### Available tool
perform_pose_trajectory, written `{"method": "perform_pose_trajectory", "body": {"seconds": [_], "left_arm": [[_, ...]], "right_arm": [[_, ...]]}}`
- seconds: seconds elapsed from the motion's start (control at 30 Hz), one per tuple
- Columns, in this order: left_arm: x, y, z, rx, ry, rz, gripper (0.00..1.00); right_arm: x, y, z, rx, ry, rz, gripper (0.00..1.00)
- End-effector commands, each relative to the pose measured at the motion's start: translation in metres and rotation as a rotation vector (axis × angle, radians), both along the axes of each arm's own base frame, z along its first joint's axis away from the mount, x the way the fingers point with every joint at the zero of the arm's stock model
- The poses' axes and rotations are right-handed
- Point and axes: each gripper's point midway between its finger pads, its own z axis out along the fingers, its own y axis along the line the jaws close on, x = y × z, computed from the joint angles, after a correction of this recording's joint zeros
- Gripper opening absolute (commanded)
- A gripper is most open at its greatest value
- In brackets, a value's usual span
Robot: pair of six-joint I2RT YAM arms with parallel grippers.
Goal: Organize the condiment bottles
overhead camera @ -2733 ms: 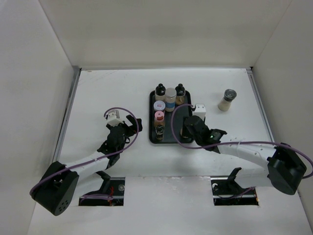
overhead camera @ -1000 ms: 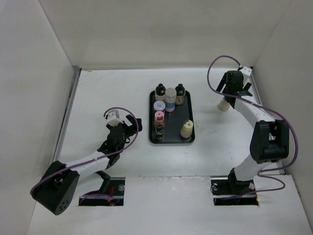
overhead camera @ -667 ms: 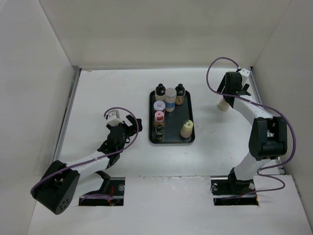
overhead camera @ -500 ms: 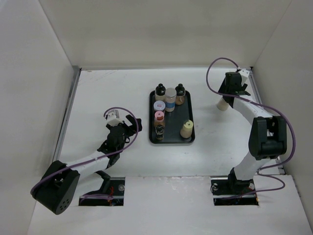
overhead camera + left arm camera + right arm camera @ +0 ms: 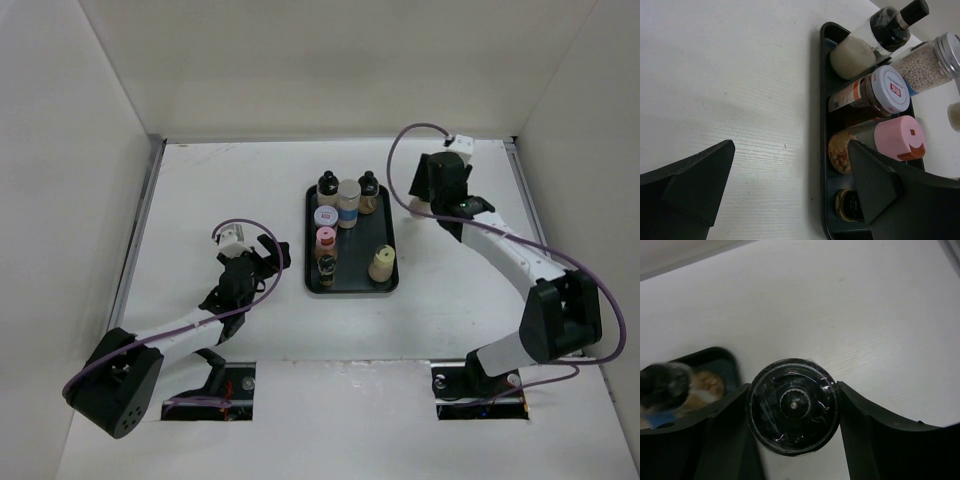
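At two o'clock of the tray (image 5: 355, 255), a black-capped bottle (image 5: 792, 405) is gripped by the outstretched right gripper (image 5: 437, 190). The left gripper (image 5: 790, 187) is held spread, empty, at nine o'clock.

White arms (image 5: 500, 250) with black joints (image 5: 120, 385), trailing purple cables (image 5: 240, 222).

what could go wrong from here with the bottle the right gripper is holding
1. The right gripper appears to clamp the dark-capped bottle up near its cap, so the bottle might slip or tilt when moved.
2. The bottle is just off the far right corner of the black tray, close to the black-capped bottle. A low path in could clip the rim or knock that bottle over.
3. The free space on the tray ends at the cream bottle, so a careless set-down could bump it.
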Motion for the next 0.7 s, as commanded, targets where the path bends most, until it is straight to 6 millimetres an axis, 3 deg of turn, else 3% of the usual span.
{"method": "perform_pose_trajectory", "body": {"seconds": [0.0,0.13,0.23,0.4,0.67], "left_arm": [[0.005,-0.003,0.018,-0.043,-0.058,0.0,1.0],[0.005,-0.001,0.015,-0.04,-0.053,0.005,1.0],[0.004,-0.001,0.02,-0.047,-0.066,0.006,1.0],[0.004,-0.002,0.017,-0.044,-0.058,0.0,1.0],[0.004,-0.003,0.021,-0.053,-0.066,-0.004,1.0]], "right_arm": [[0.001,0.047,0.047,0.048,-0.149,0.102,0.57],[-0.011,0.092,0.05,0.05,-0.146,0.207,0.58],[-0.021,0.112,0.045,0.05,-0.134,0.256,0.58],[-0.036,0.134,0.025,0.036,-0.09,0.324,0.58],[-0.049,0.145,-0.011,0.011,-0.015,0.357,0.58]]}}
